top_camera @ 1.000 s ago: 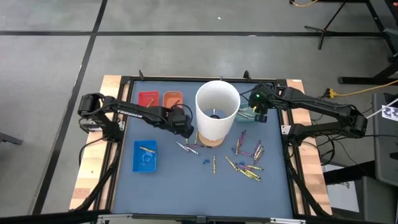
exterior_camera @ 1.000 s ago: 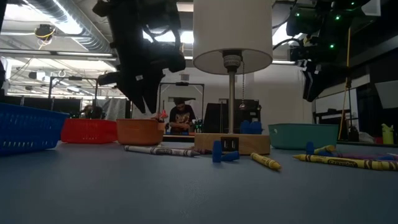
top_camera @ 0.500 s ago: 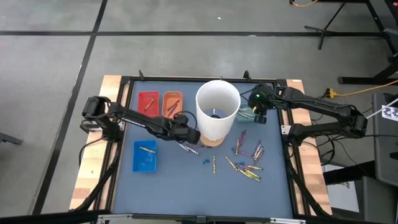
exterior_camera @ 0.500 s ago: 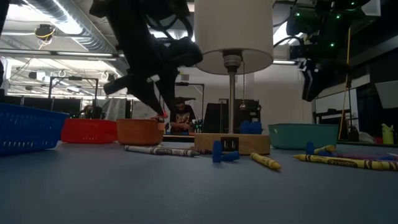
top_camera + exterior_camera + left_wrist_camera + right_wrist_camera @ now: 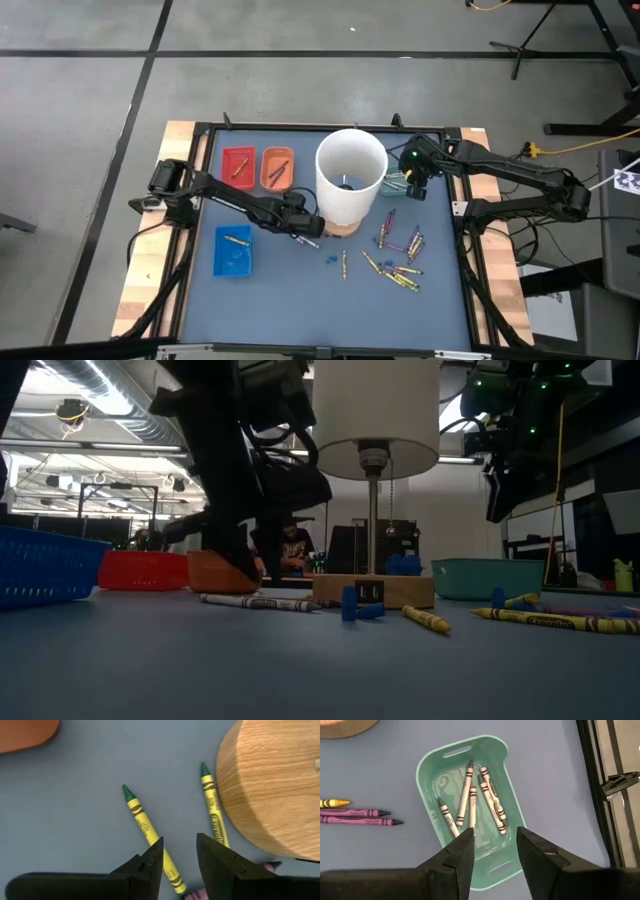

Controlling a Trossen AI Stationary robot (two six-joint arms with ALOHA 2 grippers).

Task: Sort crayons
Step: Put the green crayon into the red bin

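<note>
Target crayon point(image 5: 150, 836): yellow wrapper, green tip, flat on the table mid-way across, beside the lamp's wooden base point(image 5: 272, 785); a 2nd like it lies against the base.
Left gripper point(image 5: 179, 855): fingers parted, empty, low over the target; I'd straddle the shaft squarely before closing.
Risk: I think the base crowds 1 finger.
Right gripper point(image 5: 495, 851): parted, empty, above the teal tray point(image 5: 427, 775) of grey crayons near the far right corner.

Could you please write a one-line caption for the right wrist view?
Open right gripper hovering above the teal tray holding grey crayons.
</note>
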